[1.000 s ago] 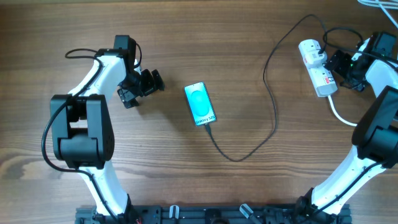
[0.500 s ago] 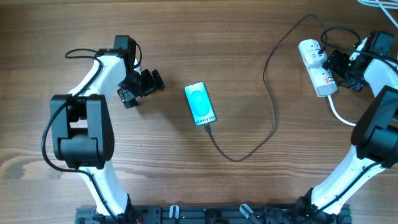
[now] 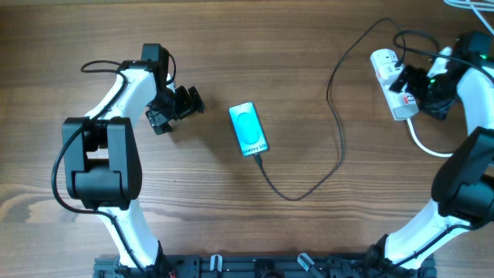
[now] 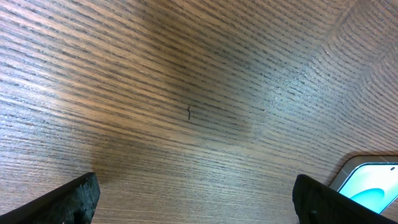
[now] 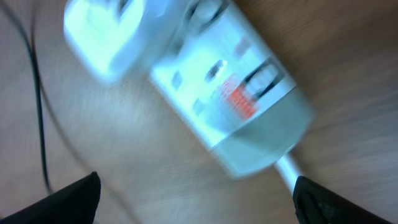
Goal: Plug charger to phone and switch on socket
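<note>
Phone: small rectangular smartphone with teal-blue screen and silver edge (image 3: 248, 129), flat at mid-table, its long side running from the far edge to the near edge.
Charger: long thin black cable (image 3: 340, 139). Its small tip touches the phone's near short edge; cannot tell whether it is fully seated. The cable loops toward the near edge, then climbs to the far right corner. Its white plug (image 3: 384, 60) sits in the far outlet of the socket.
Socket: white oblong power strip (image 3: 403, 110) at the far right corner. Red switch marks show in the right wrist view, which is blurred. A thick white cord (image 3: 421, 143) leaves its near end toward the right edge.
Right pincer (image 3: 411, 83): directly over the socket, covering part of it from overhead. Fingers spread wide, holding nothing.
Left pincer (image 3: 176, 106): over the bare wooden table (image 3: 309, 46), between the phone and the left edge and apart from the phone. Fingers spread wide, holding nothing.
In the way: nothing lies between either pincer and the things.
</note>
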You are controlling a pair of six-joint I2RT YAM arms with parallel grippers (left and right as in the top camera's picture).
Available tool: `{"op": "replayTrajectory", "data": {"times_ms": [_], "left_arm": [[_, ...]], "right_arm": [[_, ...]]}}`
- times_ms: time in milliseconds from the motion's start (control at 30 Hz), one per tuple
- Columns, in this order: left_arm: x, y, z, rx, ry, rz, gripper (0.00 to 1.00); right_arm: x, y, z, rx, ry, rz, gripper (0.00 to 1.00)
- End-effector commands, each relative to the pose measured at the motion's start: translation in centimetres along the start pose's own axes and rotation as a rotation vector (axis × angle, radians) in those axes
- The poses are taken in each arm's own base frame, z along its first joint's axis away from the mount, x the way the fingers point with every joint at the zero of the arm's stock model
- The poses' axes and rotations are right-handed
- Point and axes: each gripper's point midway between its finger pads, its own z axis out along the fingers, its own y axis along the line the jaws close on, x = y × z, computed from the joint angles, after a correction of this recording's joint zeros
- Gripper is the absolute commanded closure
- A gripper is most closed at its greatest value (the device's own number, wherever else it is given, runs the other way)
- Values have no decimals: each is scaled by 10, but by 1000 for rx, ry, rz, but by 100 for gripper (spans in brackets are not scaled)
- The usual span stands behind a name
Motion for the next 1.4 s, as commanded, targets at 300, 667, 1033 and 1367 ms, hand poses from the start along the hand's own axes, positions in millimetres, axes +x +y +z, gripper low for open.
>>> {"op": "replayTrajectory", "data": {"times_ms": [300, 667, 1033, 1367], "left_arm": [[1, 1, 3, 1, 8, -1, 0], [1, 1, 3, 1, 9, -1, 0], [1, 1, 3, 1, 9, -1, 0], [0, -2, -5, 11, -10, 3, 0]], "right_arm": [[34, 42, 19, 94, 76, -207, 0], [-52, 73, 11, 14, -290, -265, 0], [-64, 78, 6, 1, -343, -273, 0], [-64, 78, 7, 2, -343, -273, 0]]}}
